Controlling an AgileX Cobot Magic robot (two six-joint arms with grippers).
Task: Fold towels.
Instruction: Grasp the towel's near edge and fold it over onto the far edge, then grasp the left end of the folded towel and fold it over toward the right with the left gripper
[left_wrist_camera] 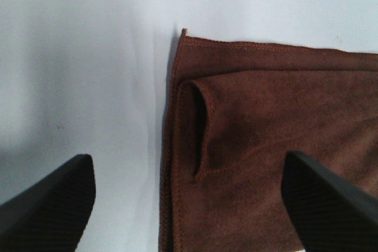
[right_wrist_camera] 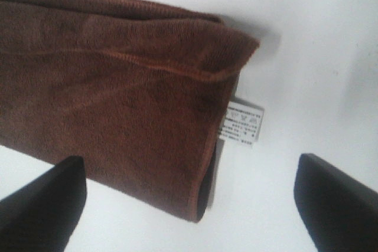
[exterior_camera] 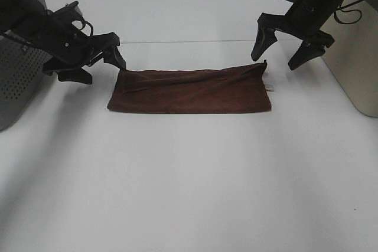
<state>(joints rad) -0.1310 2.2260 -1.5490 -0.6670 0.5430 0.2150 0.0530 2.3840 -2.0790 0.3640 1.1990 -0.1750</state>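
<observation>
The dark reddish-brown towel (exterior_camera: 190,90) lies folded in half as a long strip on the white table. Its left end shows in the left wrist view (left_wrist_camera: 266,146), its right end in the right wrist view (right_wrist_camera: 118,98) with a small white tag (right_wrist_camera: 243,122). My left gripper (exterior_camera: 101,66) is open and empty, hovering just off the towel's far left corner. My right gripper (exterior_camera: 284,53) is open and empty, above the towel's far right corner, which sticks up slightly.
A grey perforated basket (exterior_camera: 16,81) stands at the left edge. A beige box (exterior_camera: 357,63) stands at the right edge. The white table (exterior_camera: 189,181) stretches bare toward the front.
</observation>
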